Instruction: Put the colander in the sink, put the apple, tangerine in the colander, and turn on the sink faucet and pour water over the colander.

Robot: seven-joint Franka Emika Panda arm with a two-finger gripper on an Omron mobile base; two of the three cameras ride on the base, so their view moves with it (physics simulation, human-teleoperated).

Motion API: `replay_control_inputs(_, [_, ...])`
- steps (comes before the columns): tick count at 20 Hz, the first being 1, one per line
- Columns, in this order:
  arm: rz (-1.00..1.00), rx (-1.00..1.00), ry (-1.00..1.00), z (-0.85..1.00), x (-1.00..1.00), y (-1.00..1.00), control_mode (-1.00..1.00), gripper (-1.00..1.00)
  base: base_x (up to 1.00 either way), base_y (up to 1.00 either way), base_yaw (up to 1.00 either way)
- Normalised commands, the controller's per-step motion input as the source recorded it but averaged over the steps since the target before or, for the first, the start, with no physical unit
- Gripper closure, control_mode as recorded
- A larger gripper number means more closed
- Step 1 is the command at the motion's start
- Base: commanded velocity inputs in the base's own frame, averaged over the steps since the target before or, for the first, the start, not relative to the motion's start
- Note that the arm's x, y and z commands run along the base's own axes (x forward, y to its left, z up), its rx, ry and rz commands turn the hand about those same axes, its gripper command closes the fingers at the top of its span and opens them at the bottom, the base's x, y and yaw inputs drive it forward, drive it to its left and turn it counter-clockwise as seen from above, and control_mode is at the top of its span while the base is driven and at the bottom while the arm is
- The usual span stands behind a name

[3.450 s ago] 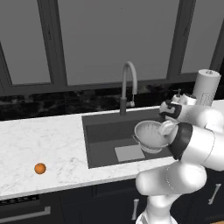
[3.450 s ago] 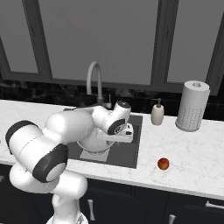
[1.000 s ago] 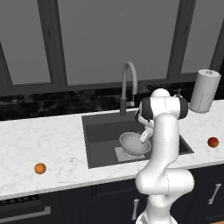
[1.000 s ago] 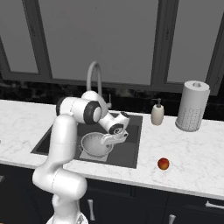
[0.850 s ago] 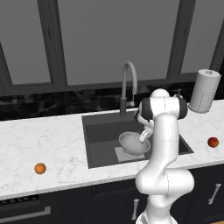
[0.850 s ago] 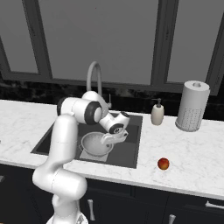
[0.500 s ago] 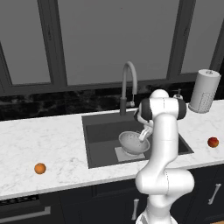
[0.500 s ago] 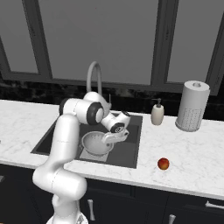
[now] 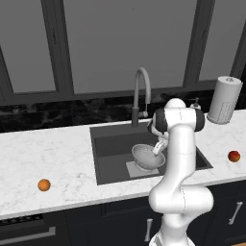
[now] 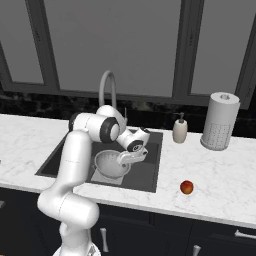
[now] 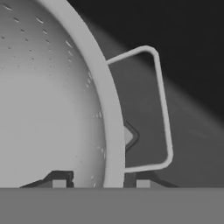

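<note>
Sitting down in the sink (image 9: 110, 144) on that lighter square plate is the colander (image 9: 147, 156), upright, with the hand (image 9: 156, 150) right at its rim on the side away from the tangerine, fingers clamped either side of the rim next to one wire handle. Tangerine (image 9: 44, 185) is out on the white marble bench (image 9: 53, 158) well to the left of the basin, apple (image 9: 234, 156) is on the bench way over on the right. The faucet (image 9: 140, 96) arches up behind the sink.
</note>
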Motion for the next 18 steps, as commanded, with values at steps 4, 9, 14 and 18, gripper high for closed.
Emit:
replay_control_inputs(4, [0.0, 0.0, 0.0, 0.0, 0.0, 0.0, -1.0, -1.0, 0.0, 0.0, 0.0])
replay_control_inputs(9, [0.0, 0.0, -0.03, 0.15, -0.09, 0.0, -1.0, -1.0, 0.0, 0.0, 0.0])
replay_control_inputs(14, [-0.03, 0.0, 0.0, 0.61, -0.19, 0.0, -1.0, -1.0, 0.0, 0.0, 0.0])
replay_control_inputs(18, [-0.09, 0.0, 0.0, 0.7, -0.64, -0.15, -1.0, -1.0, 0.0, 0.0, 0.0])
